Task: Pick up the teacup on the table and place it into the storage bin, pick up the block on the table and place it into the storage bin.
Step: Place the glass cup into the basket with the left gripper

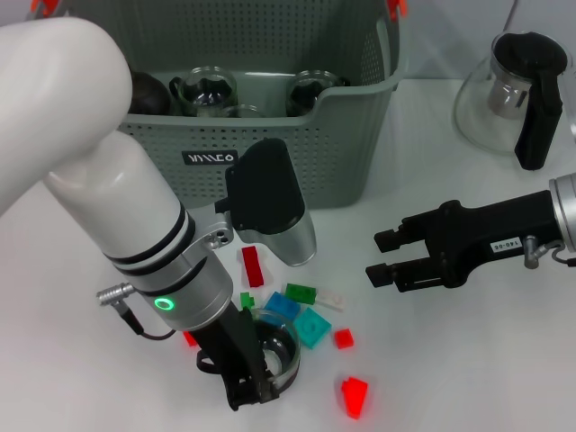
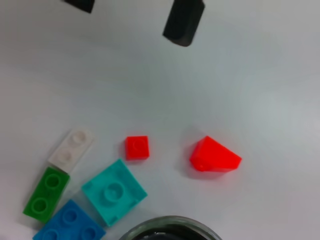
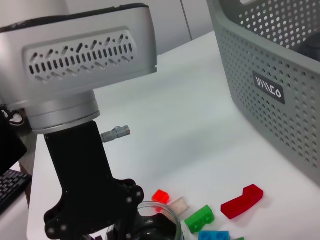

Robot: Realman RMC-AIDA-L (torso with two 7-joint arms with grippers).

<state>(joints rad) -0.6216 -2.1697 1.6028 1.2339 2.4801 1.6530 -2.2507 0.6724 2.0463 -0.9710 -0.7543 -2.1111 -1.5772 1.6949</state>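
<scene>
Our left end effector (image 1: 256, 382) pinches the rim of the clear glass teacup (image 1: 279, 349) standing on the white bench (image 1: 468, 360), near the grey-green perforated storage bin (image 1: 297, 144). A thin rim grip could slip when lifting. Our right end effector (image 1: 382, 256) hovers spread.

Left hand (image 1: 256, 382) points down at a slant; right hand (image 1: 385, 256) (fingers parted) reaches in level.

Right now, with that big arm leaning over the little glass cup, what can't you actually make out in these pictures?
- Clear glass teacup: the left gripper covers part of it in the head view, and the left wrist view's edge crops it.
- Grey-green perforated storage bin: the contents are partly behind its wall, and the left arm blocks one corner.
- Small bricks under the left arm: hidden in the head view.
</scene>
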